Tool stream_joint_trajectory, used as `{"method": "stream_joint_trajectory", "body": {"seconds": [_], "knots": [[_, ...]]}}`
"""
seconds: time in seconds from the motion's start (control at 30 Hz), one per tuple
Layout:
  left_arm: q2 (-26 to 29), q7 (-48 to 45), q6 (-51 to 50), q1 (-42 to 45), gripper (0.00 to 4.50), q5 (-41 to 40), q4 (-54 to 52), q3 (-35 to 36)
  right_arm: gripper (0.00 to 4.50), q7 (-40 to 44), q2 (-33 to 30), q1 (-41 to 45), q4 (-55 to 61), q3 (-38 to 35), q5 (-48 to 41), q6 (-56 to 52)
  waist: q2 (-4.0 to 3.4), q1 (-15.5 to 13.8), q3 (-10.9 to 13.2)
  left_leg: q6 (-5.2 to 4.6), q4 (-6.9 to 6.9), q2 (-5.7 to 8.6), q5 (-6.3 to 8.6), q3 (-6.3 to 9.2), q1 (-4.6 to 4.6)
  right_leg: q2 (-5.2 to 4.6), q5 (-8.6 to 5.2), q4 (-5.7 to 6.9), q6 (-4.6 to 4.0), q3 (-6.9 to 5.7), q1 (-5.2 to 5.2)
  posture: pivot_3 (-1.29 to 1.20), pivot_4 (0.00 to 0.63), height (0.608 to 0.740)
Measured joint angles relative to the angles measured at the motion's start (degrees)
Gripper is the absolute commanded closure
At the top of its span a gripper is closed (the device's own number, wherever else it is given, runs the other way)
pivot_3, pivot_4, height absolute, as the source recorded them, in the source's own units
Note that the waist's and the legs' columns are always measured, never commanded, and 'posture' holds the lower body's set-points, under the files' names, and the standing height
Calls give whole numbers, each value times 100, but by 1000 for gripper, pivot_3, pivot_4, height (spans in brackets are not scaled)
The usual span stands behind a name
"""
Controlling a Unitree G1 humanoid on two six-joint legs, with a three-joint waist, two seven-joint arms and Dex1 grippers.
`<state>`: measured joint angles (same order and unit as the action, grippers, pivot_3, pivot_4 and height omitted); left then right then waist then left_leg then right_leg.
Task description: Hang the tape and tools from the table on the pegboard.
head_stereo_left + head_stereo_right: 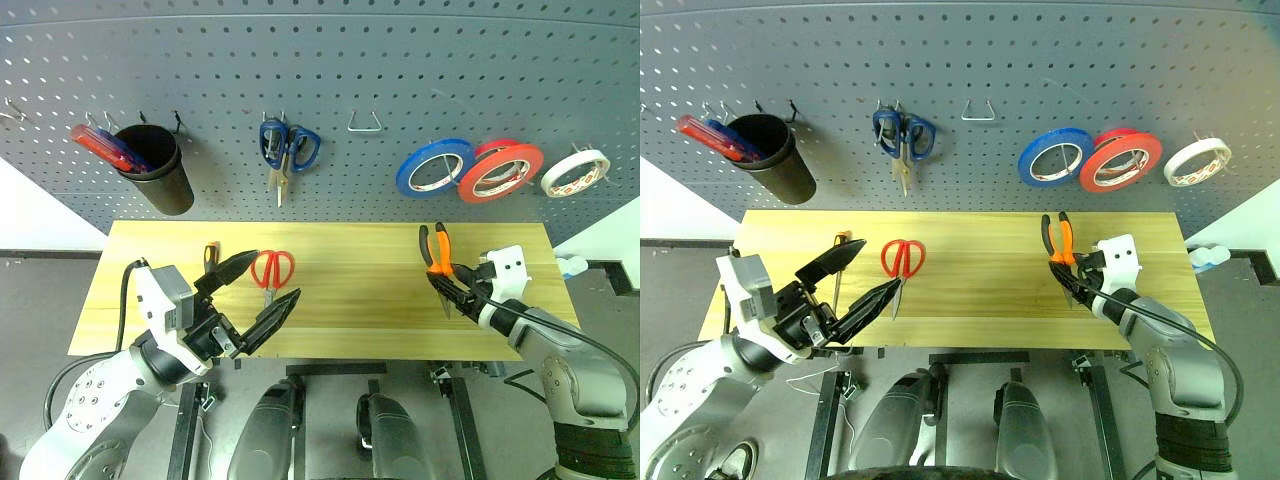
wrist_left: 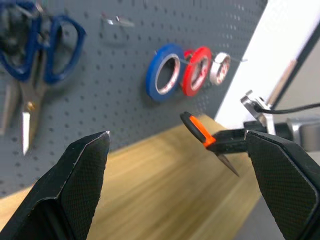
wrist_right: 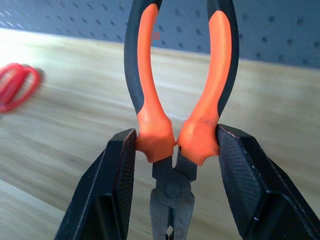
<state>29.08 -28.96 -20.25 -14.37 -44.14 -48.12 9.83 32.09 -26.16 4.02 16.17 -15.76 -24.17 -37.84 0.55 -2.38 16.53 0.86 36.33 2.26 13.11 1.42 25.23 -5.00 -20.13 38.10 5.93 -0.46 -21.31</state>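
The red tape [image 1: 500, 172] hangs on the pegboard [image 1: 400, 60], between a blue roll and a white one. My right gripper [image 1: 452, 287] is shut on the small orange-and-black pliers [image 3: 180, 100], just above their pivot. It holds them above the table's [image 1: 350, 300] right part, handles pointing toward the board. On the tabletop at left lie the red-handled scissors [image 1: 271, 268]. The orange-and-black screwdriver [image 1: 210, 255] lies beside them, partly hidden by my left gripper. My left gripper [image 1: 276, 278] hovers wide open over the table's front left, holding nothing.
The board also carries blue-handled scissors [image 1: 288, 148], a blue roll [image 1: 433, 166], a white roll [image 1: 575, 172], a bare wire hook [image 1: 365, 122] and a black cup [image 1: 160, 170] with red-and-blue tools in it.
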Motion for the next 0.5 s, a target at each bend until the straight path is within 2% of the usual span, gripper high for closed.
{"method": "stream_joint_trajectory", "body": {"seconds": [0.2, 0.5], "knots": [[-120, -106, 141, 178, 0, 225, 192, -137, 2390, 334, -19, 147, 392, -104, -634, 85, 5, 2, -167, -3, 3, 0, -4, 1, -4, 2, 0, 6, 0, 1, 3, 123, 171, 740], [-237, -140, 226, 299, 0, 363, 305, -219, 2391, 424, -32, 373, 720, -6, -1105, 81, 8, 1, -278, -7, 18, 0, -4, 7, -24, 3, 1, 12, -2, 6, 32, 135, 167, 740]]}}
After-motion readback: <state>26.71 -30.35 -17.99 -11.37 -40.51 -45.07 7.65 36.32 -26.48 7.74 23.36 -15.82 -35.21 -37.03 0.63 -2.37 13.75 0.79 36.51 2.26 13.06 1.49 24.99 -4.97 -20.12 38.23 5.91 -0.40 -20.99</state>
